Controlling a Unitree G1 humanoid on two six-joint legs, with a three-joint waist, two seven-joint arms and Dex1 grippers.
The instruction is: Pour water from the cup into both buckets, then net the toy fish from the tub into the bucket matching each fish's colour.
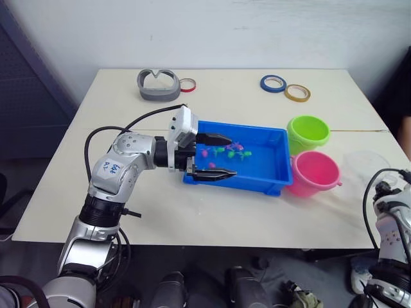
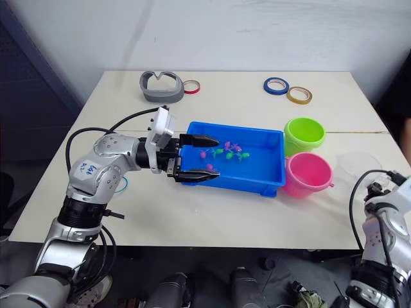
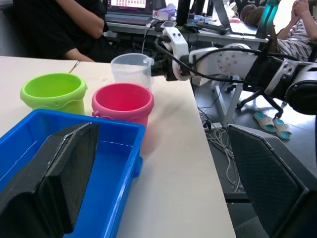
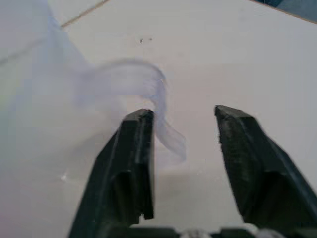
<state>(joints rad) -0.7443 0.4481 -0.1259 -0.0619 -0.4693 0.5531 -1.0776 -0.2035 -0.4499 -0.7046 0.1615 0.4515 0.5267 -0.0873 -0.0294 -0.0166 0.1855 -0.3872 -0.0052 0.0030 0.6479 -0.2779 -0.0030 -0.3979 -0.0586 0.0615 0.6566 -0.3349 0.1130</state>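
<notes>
On the beige table [image 1: 212, 212], both claws gape: left claw [image 1: 217, 156] astride the tub [image 1: 270, 176] rim, right claw [image 4: 183, 121] beside the cup [image 3: 132, 69].

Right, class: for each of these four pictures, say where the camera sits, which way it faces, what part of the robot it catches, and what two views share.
Left eye view: on the head, looking forward and down over the table; left arm reaches to the tub.
Right eye view: its stereo twin, same scene.
Left wrist view: on the left wrist, facing across the tub past the pink bucket and green bucket to the cup; open left end effector fingers in front.
Right wrist view: on the right wrist, facing the tabletop; open right end effector at the cup's handle.
Shared: the left wrist and eye views show both buckets.
</notes>
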